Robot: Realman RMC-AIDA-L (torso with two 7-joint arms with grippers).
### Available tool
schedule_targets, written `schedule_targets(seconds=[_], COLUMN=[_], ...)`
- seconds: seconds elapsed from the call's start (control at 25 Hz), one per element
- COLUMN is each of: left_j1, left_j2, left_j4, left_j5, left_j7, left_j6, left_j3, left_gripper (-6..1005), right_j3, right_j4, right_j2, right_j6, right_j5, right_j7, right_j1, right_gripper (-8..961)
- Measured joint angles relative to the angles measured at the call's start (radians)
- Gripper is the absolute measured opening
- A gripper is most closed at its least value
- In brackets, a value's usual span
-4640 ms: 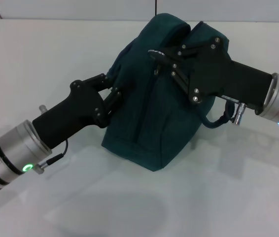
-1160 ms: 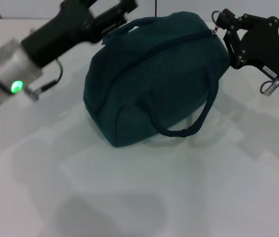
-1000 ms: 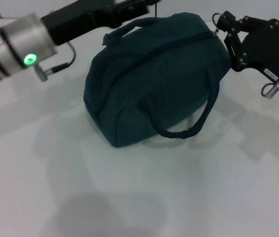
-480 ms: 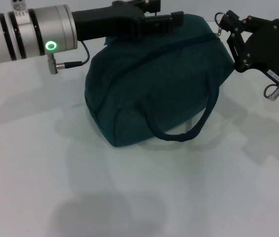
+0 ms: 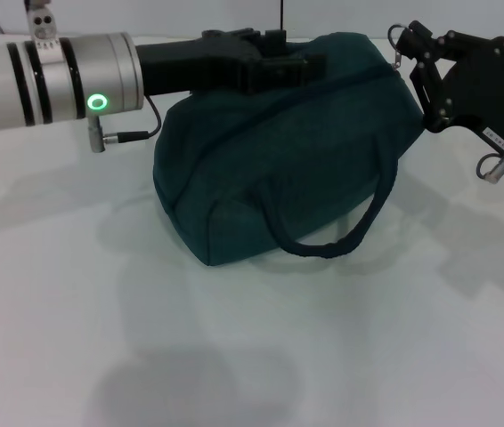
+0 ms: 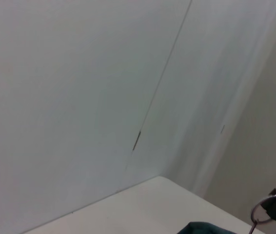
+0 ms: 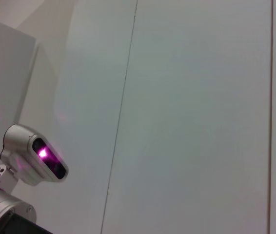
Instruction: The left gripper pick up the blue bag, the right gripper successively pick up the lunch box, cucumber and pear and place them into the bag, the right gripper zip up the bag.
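Bag [image 5: 279, 151]: zipped, on the desk [image 5: 234, 356] near its far edge.
Left gripper [image 5: 310, 60]: over the bag's top, jaws' state unclear.
Right gripper [image 5: 405, 46]: at the bag's right end, jaws pinching the zip ring [image 5: 398, 34].

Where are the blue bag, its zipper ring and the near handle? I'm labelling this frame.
blue bag [image 5: 261, 169], head view, front fabric panel.
zipper ring [image 5: 397, 33], head view, metal loop.
near handle [image 5: 323, 246], head view, hanging loop's bottom.
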Motion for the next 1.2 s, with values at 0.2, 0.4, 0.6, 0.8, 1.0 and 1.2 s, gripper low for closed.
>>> schedule_targets(seconds=[0.2, 0.4, 0.6, 0.8, 1.0, 1.2], left_j1=[0.000, -0.001, 0.000, 0.002, 0.012, 0.016], left_j2=[-0.004, -0.007, -0.008, -0.013, -0.023, -0.032], left_j4=[-0.001, -0.020, -0.024, -0.034, -0.034, -0.035], left_j5=[0.006, 0.006, 0.010, 0.010, 0.008, 0.008], left_j7=[0.000, 0.000, 0.008, 0.036, 0.073, 0.095], left_j6=[0.004, -0.003, -0.002, -0.001, 0.002, 0.003], left_j3=[-0.002, -0.005, -0.005, 0.000, -0.005, -0.005], left_gripper=[875, 871, 803, 624, 406, 286], right_j3=[-0.001, -0.001, -0.001, -0.001, -0.001, -0.001], right_j4=[0.000, -0.009, -0.009, -0.008, -0.008, -0.010], right_j2=[0.000, 0.000, 0.000, 0.000, 0.000, 0.000], right_j6=[0.000, -0.001, -0.009, -0.020, -0.028, -0.045], right_j5=[0.000, 0.000, 0.000, 0.001, 0.003, 0.001], right_j7=[0.000, 0.000, 0.012, 0.035, 0.035, 0.037], right_j1=[-0.004, -0.012, -0.014, -0.021, -0.026, -0.038], right_gripper=[16, 16, 16, 16, 16, 16])
